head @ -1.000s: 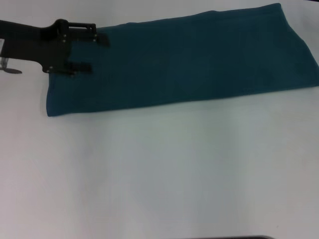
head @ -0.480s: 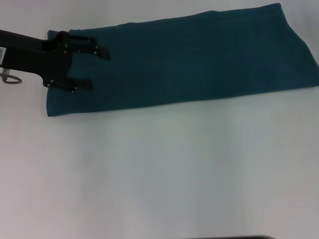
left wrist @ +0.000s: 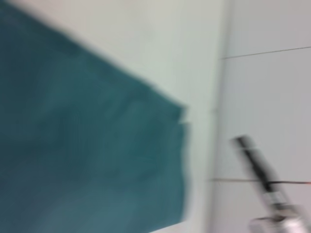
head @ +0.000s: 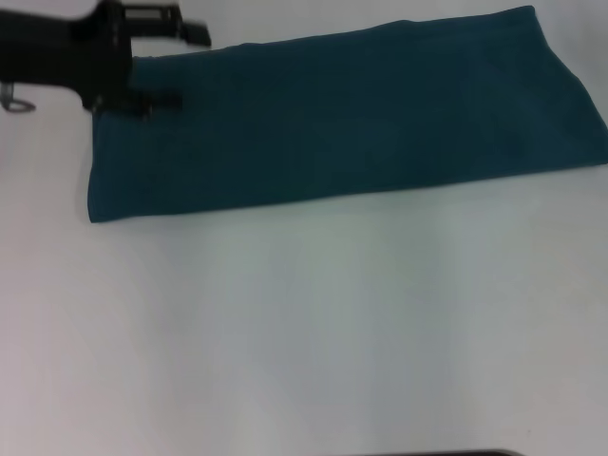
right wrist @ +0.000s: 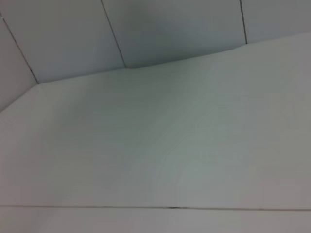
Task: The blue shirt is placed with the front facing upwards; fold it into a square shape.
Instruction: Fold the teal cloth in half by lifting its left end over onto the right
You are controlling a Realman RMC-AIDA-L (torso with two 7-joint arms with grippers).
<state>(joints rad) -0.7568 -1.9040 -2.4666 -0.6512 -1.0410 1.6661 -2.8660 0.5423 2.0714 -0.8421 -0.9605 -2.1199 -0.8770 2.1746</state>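
A: So, what step now?

B: Looks like the middle of the folding. The blue shirt (head: 347,119) lies flat on the white table (head: 304,332), already a long band, plain side up, no letters showing. Stretches from the far left across to the right edge of the head view.

A: And the left gripper (head: 180,66)?

B: Up at the far left corner of the band, over the short end. Fingers spread apart, one over the far edge, one over the cloth. Nothing pinched between them. Not touching the cloth, well above it.

A: Anything from the left wrist?

B: Just the cloth (left wrist: 87,145) and its corner, very blurred, with bare table beside.

A: And the other arm?

B: Nowhere in the head view. Right wrist shows only table and wall.

A: Next move?

B: Probably grab that left end and bring it over toward the right end, to make the long band short and square. Needs a good pinch through all the layers at the corner, or a layer may slip out and flop. Needs the edges lined up too, or no neat square.
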